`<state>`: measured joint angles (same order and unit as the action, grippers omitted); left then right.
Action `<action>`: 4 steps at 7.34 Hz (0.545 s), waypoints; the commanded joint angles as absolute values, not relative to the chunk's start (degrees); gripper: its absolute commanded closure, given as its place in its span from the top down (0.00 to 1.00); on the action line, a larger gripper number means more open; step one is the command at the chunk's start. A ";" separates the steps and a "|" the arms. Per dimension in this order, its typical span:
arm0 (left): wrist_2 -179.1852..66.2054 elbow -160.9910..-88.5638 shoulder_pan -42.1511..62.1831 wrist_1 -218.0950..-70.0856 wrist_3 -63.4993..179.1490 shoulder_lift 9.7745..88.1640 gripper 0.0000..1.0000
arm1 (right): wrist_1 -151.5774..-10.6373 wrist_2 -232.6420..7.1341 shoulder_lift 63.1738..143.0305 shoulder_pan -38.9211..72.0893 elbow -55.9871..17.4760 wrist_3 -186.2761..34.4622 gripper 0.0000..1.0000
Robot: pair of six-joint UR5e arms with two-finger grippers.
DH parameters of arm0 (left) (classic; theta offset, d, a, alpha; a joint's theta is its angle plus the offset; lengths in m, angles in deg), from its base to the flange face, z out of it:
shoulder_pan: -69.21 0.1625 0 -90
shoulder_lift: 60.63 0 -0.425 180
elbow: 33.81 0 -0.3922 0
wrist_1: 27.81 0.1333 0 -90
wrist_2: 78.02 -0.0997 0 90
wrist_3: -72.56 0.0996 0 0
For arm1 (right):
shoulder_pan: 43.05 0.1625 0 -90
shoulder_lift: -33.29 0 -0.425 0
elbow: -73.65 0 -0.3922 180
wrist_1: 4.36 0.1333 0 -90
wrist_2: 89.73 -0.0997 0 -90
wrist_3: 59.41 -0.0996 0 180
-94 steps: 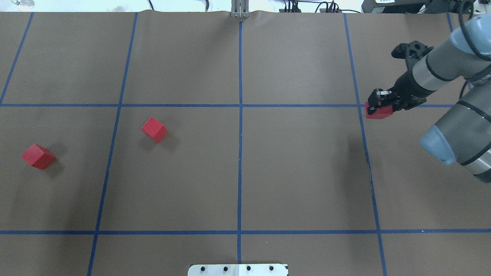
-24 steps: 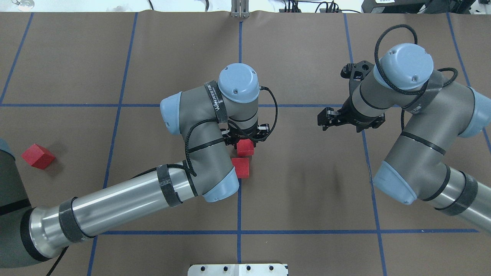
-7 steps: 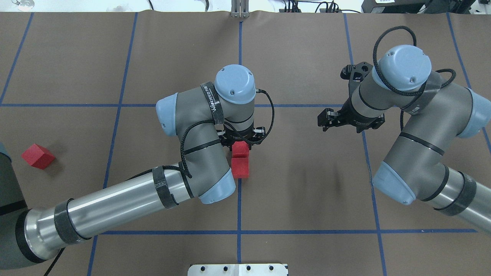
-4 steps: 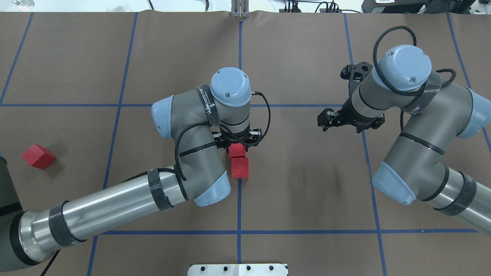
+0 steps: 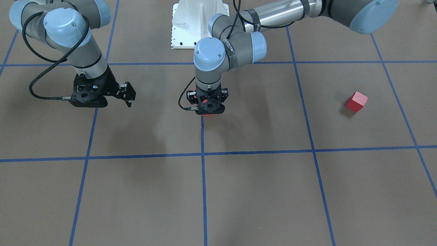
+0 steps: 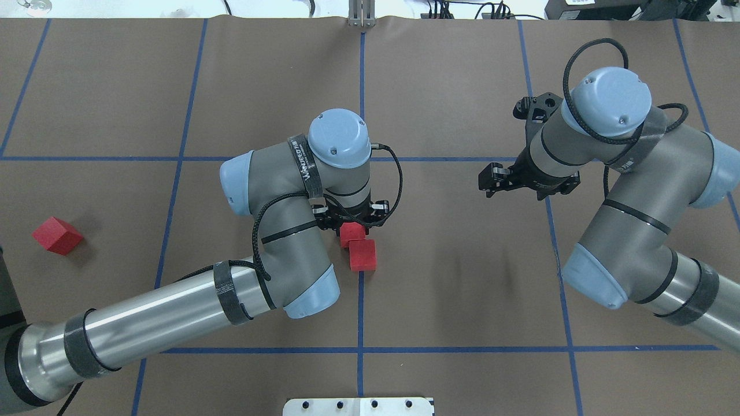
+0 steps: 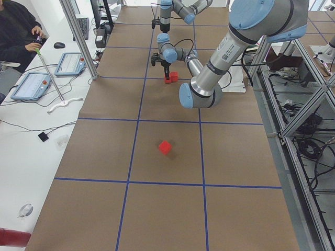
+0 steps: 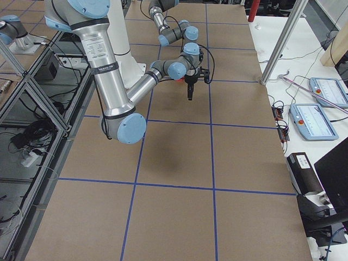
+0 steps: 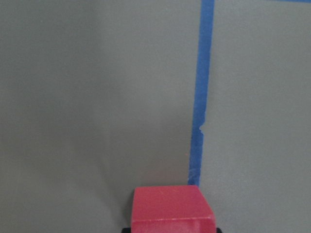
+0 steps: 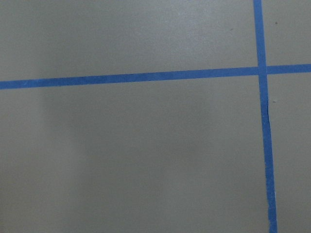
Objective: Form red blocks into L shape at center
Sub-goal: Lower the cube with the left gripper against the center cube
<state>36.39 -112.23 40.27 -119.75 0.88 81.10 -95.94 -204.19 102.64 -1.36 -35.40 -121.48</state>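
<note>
Overhead exterior gives us the plainest layout, and we place everything against the center tape line [image 6: 362, 86], the blue strip running away from the robot down the middle of the brown table [image 6: 451, 300]. We see the resting red block [image 6: 363, 255] lying flat on the table, right over that line. We see the left hand [image 6: 351, 219] pointing straight down just to the robot's left of the line, its fingers pinching the held red block [image 6: 351, 233]. That block sits slightly left of the line and just beyond the resting one, their corners overlapping from above; we cannot tell whether they touch, nor whether the held block meets the table. From the left wrist camera we find it at the bottom edge, with the line running on ahead. We see the third red block [image 6: 56, 235] alone, well off to the robot's left of the line, turned corner-on to the grid. We see the right hand [image 6: 487, 180] held above the table well to the robot's right of the line, fingers spread with nothing between them; its wrist camera shows us only bare table and tape.
</note>
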 commanded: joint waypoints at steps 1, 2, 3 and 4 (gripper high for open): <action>36.32 -112.12 40.47 -119.74 0.75 81.41 0.00 | -95.94 -204.25 102.64 -1.30 -35.60 -121.54 0.99; 36.32 -112.03 40.47 -119.83 0.75 81.75 0.00 | -95.94 -204.25 102.73 -1.30 -35.60 -121.54 0.99; 36.32 -112.03 40.47 -119.83 0.66 81.76 0.00 | -95.94 -204.25 102.73 -1.30 -35.51 -121.54 0.99; 36.24 -112.03 40.47 -119.83 0.66 81.76 0.00 | -95.94 -204.17 102.73 -1.30 -35.51 -121.54 0.99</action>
<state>36.30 -112.05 40.47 -119.82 0.70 81.70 -95.94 -204.24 102.71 -1.30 -35.55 -121.54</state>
